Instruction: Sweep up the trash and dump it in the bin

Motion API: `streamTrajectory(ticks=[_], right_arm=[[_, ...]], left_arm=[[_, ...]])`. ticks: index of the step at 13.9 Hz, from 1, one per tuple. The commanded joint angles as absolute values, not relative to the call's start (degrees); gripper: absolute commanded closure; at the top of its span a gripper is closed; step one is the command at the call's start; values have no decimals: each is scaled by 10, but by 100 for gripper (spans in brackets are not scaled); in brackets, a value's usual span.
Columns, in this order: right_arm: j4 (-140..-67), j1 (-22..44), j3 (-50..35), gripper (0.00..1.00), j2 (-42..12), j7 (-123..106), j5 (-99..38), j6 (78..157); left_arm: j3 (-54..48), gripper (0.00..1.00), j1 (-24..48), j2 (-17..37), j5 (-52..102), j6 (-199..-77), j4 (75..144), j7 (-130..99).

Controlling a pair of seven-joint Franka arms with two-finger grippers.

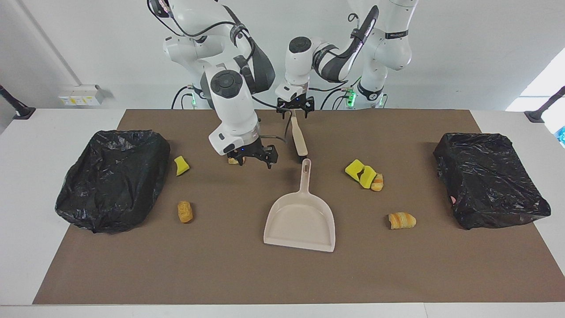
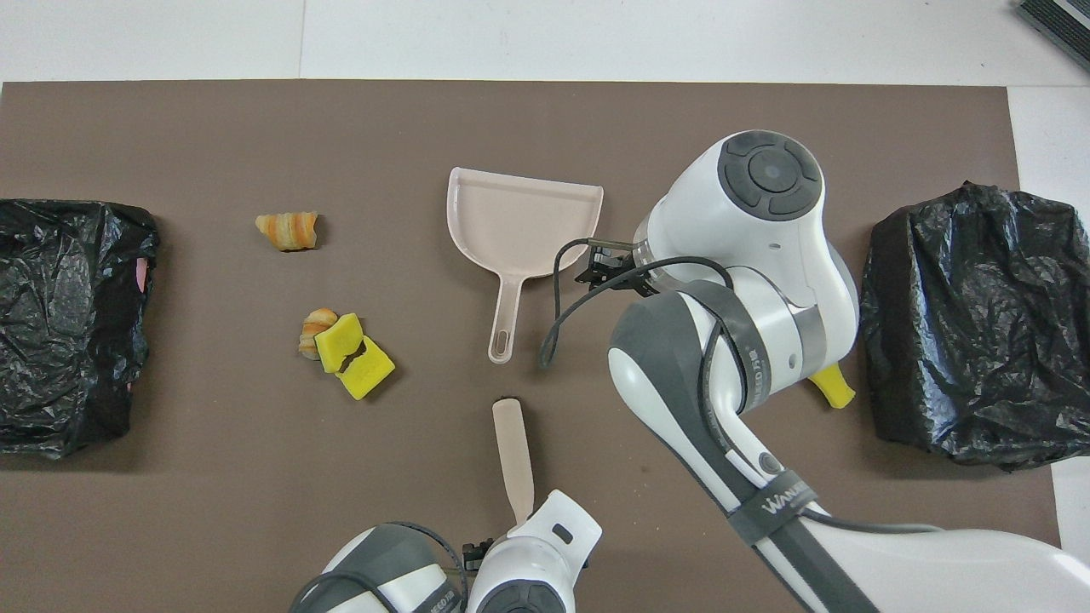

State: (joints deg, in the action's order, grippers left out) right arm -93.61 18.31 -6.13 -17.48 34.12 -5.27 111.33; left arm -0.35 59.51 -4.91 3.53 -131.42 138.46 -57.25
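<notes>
Under right end effector (image 1: pixel 255 157): croissant piece (image 1: pixel 232 160), beside dustpan (image 1: pixel 300 221).

Beige dustpan (image 1: pixel 300 221) and brush (image 1: pixel 298 134) on a brown mat (image 1: pixel 220 265), bright yellow sponge chunks (image 1: pixel 362 173), golden-brown striped croissant bits (image 1: pixel 401 220), shiny black bags (image 1: pixel 112 176).

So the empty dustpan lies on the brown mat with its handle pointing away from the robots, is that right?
Not quite. The empty dustpan does lie on the brown mat, but its handle points toward the robots, as the facing view shows.
</notes>
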Motion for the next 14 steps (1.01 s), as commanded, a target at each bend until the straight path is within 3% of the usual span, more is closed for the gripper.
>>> streamTrajectory(ticks=[1, 7, 11, 14], right_arm=[[-926, 185, -62, 0, -182, 353, -61, 1120], [-926, 212, -62, 0, -221, 415, -62, 1173], [-919, 241, -62, 0, -250, 458, -61, 1208], [-909, 263, -62, 0, -264, 482, -60, 1224]], left_arm=[[6, 52, 610, -42, 37, -1322, 1389, -577], [8, 99, 599, -53, 37, -1283, 1378, -571], [12, 100, 599, -56, 37, -1263, 1378, -567], [13, 100, 571, -88, 37, -1196, 1378, -517]])
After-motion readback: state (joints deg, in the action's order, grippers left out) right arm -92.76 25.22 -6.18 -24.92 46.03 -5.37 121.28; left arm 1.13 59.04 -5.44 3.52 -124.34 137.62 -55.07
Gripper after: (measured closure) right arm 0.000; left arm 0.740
